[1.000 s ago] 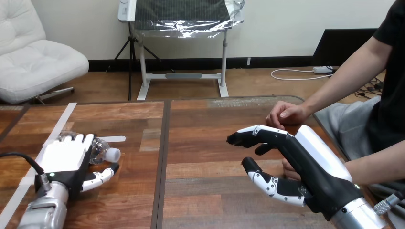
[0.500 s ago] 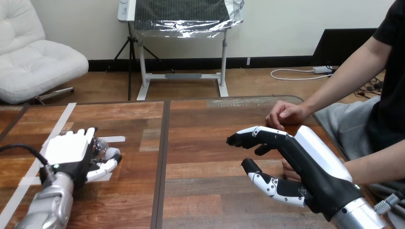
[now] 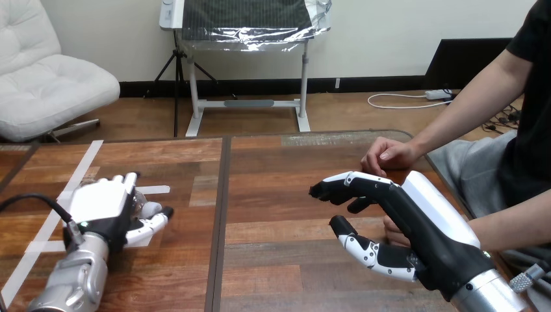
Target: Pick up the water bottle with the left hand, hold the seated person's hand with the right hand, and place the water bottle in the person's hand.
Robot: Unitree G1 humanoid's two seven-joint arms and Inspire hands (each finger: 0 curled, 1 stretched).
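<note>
Wooden table (image 3: 279, 162), divided by a dark seam (image 3: 222, 214): left of the seam, the robot's left hand (image 3: 101, 205) is covering the water bottle (image 3: 148, 208), whose cap is peeking out toward the seam; whether it is gripping cannot be told. Right of the seam, the right hand (image 3: 419, 224) is held partly open, clasping nothing, beside the person's nearer hand (image 3: 390, 229). The pickup appears to be under way and is calling next for a firm grasp and lift.

A robotics lab or test room is suggested: a wooden counter (image 3: 286, 195) is marked with strips of white tape (image 3: 84, 159). The robot's left hand (image 3: 97, 201) and right hand (image 3: 390, 214) are held over it. A person (image 3: 526, 130) is seated at its right side.
</note>
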